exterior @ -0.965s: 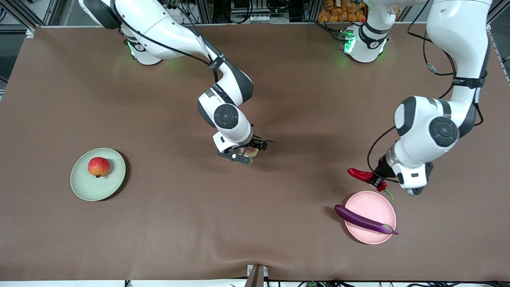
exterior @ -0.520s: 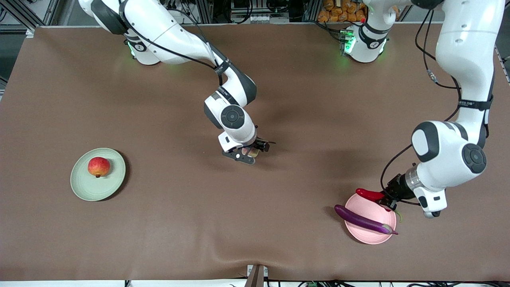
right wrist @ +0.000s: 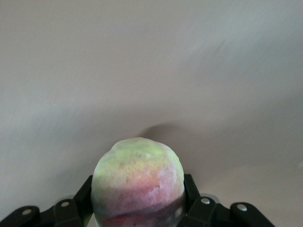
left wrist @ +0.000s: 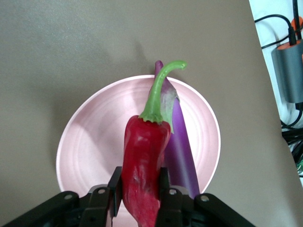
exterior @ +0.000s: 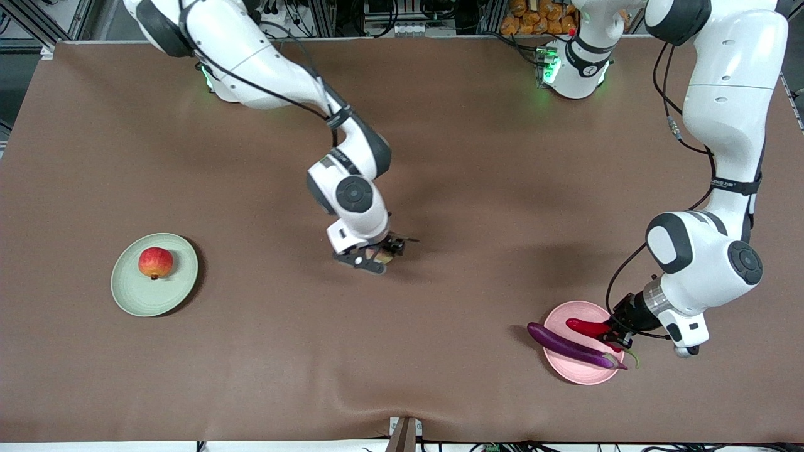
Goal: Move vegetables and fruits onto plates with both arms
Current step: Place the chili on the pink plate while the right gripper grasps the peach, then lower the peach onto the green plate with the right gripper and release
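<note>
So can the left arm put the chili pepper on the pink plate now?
Probably yes: the left end effector holds the chili pepper over the pink plate, bare beside the eggplant.

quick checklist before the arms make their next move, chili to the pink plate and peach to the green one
1. Left gripper shut on the chili pepper: ok.
2. Chili pepper over the pink plate: ok.
3. Room on the pink plate beside the eggplant: ok, though the eggplant overhangs the rim at both ends.
4. Right gripper shut on the peach: ok.
5. Peach lifted off the table: cannot tell.
6. Room on the green plate beside the red fruit: ok.
</note>
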Tool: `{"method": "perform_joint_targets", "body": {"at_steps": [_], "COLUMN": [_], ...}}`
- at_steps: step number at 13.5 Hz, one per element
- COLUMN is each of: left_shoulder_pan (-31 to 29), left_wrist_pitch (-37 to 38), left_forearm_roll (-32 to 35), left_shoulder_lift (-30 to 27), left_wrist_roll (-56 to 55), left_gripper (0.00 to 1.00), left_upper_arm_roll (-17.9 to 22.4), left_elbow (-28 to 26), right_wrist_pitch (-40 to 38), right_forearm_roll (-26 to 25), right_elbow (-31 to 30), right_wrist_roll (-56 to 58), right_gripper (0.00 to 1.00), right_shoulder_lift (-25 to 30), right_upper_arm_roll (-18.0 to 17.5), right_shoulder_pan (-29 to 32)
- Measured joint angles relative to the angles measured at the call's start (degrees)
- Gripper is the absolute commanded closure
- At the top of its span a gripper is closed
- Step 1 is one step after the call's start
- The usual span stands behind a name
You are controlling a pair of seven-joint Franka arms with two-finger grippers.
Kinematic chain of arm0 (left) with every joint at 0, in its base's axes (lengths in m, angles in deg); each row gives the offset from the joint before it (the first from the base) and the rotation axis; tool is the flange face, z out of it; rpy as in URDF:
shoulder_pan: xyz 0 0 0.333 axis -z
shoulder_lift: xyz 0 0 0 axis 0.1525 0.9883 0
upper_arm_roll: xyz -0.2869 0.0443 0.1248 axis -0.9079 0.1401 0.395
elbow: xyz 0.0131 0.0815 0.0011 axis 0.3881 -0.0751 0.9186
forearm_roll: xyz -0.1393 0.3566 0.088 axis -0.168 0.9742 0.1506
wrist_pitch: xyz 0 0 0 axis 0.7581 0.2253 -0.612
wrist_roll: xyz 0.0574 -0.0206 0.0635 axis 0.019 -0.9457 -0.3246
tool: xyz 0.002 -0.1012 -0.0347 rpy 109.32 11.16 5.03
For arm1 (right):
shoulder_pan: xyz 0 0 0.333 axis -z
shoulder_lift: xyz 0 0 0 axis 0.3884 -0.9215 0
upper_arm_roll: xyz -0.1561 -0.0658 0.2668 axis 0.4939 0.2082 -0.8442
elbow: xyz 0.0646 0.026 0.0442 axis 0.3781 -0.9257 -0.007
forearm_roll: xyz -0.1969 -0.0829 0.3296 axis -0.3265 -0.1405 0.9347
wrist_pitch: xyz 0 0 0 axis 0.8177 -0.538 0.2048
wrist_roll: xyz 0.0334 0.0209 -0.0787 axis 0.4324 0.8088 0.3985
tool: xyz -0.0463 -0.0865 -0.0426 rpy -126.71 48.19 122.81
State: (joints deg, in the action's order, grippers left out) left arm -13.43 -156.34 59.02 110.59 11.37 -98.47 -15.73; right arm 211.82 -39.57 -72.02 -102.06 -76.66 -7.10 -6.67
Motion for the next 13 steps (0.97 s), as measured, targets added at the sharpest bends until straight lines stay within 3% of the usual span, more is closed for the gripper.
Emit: {"method": "perform_joint_targets", "body": {"at_steps": [2,3,5,6,13], "left_shoulder_pan": [0.0,0.0,0.0,0.0,1.9], "left_wrist_pitch": [-1.1,-1.5,-1.9,-2.0,2.6], "left_forearm_roll": [-0.8,-0.9,-0.9,-0.9,1.4], "left_shoulder_lift": [0.9,1.3,1.5,1.5,-1.6], "left_wrist_roll": [0.0,0.0,0.0,0.0,0.0], "left_gripper": [1.0,0.91,0.04,0.0,0.0], "left_upper_arm_roll": [0.0,0.0,0.0,0.0,-1.0], "left_elbow": [0.0,0.0,0.0,0.2,2.3], "right_wrist_pitch": [-6.3,-8.7,-11.1,-11.4,-11.6], "right_forearm_roll": [0.0,0.0,0.0,0.0,0.0], "right_elbow": [0.5,0.5,0.4,0.3,-2.1], "right_wrist_roll": [12.4,18.4,29.2,34.7,72.9], "right_gripper": [0.46,0.46,0.46,0.46,0.46], "right_shoulder_lift": [3.8,5.5,7.4,7.6,6.7], "right_upper_arm_roll": [0.1,0.0,0.0,-0.1,0.0], "right_shoulder_pan": [7.6,11.1,17.0,19.5,35.0]}}
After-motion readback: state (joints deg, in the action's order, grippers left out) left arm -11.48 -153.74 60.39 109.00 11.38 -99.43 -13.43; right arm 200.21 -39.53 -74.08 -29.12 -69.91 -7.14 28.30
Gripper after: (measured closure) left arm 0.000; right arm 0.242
